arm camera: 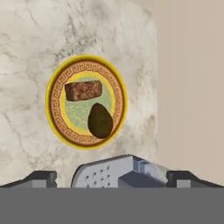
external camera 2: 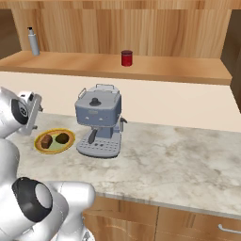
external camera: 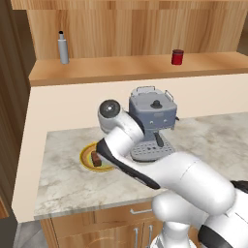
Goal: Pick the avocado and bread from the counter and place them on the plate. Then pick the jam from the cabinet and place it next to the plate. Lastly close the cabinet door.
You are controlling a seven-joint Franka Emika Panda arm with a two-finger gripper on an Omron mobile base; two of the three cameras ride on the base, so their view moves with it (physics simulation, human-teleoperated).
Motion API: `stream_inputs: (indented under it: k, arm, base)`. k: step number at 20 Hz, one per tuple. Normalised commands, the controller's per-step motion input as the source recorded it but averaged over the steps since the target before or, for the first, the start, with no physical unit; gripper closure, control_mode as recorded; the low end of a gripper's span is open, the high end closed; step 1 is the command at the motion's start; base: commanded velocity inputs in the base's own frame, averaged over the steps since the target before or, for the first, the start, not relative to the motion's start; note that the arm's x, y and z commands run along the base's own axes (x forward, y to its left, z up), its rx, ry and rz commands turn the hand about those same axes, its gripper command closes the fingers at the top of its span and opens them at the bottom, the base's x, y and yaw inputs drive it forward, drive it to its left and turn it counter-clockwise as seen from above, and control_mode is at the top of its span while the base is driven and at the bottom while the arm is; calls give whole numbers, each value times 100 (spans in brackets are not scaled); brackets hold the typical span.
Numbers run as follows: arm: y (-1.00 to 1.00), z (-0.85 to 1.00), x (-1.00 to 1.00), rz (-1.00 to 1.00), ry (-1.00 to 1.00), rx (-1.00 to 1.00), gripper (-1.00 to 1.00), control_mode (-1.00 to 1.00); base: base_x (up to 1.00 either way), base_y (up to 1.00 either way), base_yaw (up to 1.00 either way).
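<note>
Marbled beige-grey counter ran below a pale backsplash, with a wooden cabinet shelf open above it.

Plate sat on the counter just left of the coffee machine, near the counter's left end. Rim yellow-orange with a brown key-pattern band, centre pale green.

Bread, a brown rectangular block, lay on the plate's centre. Avocado, a dark oval lump, lay on the plate right beside the bread; whether they touched, could not tell. In the right base view the bread showed on the side of the plate away from the coffee machine, the avocado on the side nearer it.

Gripper hung above the plate, looking down on it, well clear of both items. Its dark fingertips stood spread wide apart at the bottom corners of the hand view, nothing between them.

Coffee machine: grey-blue body, black knob on top, perforated drip tray at its foot.

On the cabinet shelf above and behind the coffee machine stood a small red jar, dark lid. Far left of it on the same shelf, well apart, stood a tall grey bottle with a dark cap.

Wooden drawers with silver handles ran under the counter edge.
</note>
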Motion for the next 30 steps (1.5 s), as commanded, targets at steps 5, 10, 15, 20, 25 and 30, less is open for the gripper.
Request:
stream_inputs:
  k: [5,10,15,20,25,30]
  arm:
    - [0,61,-47,-9,-4,12,-100,-100]
    - [-7,64,-45,-11,0,18,-100,-100]
    - [-21,42,-48,-15,-8,8,-100,-100]
    - [-28,36,-32,-18,-13,7,-100,-100]
    - [-34,26,-12,-16,-5,11,-100,-100]
    - [-47,33,-6,-10,0,17,-100,-100]
  base:
    - [0,0,0]
    - [0,0,0]
    - [0,0,0]
    - [0,0,0]
    - [0,0,0]
    - [0,0,0]
